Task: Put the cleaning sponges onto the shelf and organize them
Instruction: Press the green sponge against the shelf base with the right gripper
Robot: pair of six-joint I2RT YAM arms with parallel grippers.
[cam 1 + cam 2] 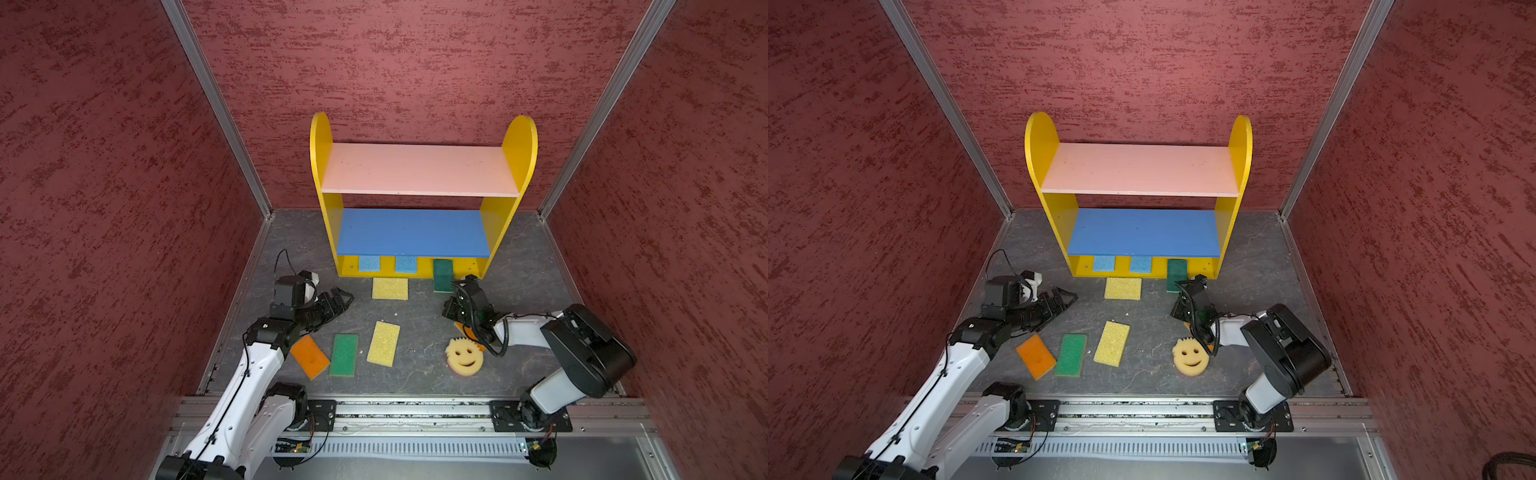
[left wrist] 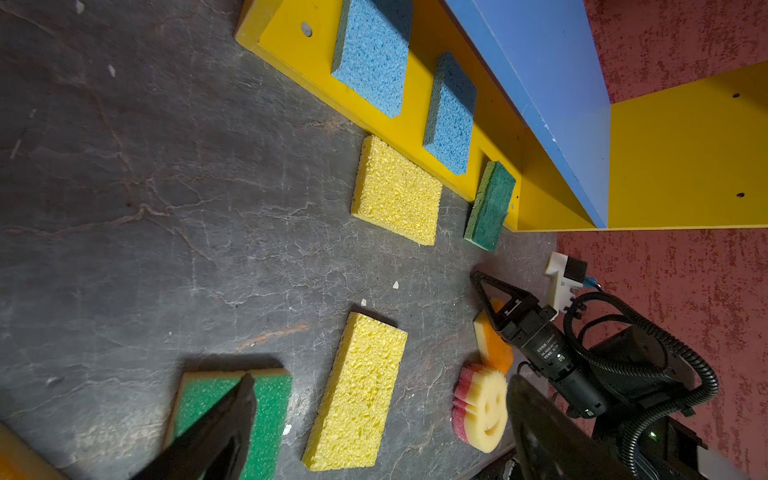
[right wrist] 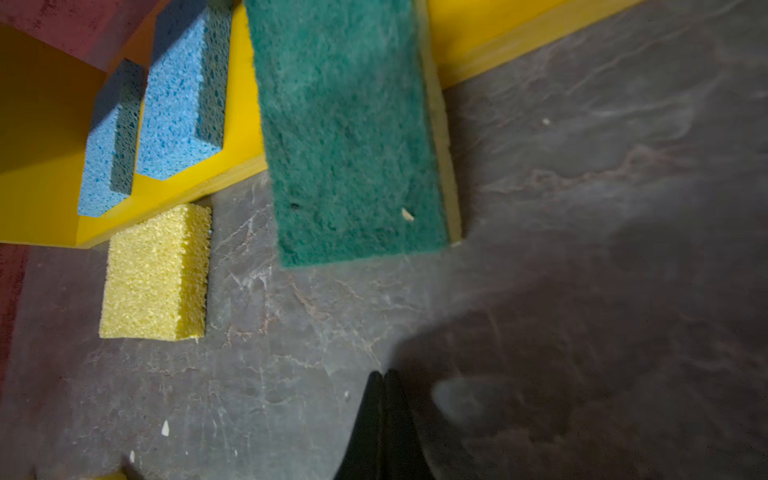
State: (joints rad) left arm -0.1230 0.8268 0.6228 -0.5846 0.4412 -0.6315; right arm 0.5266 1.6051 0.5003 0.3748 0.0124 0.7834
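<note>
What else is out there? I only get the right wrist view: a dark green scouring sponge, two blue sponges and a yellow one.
Observer: In both top views a round yellow smiley-face foam sponge lies on the grey floor beside the right arm.
Operator: Is anything on the higher boards?
Observer: No. The yellow-sided shelf has no sponge on its pink top board or its blue middle board.
Operator: And the other arm?
Observer: The left gripper stands open and holds nothing.
</note>
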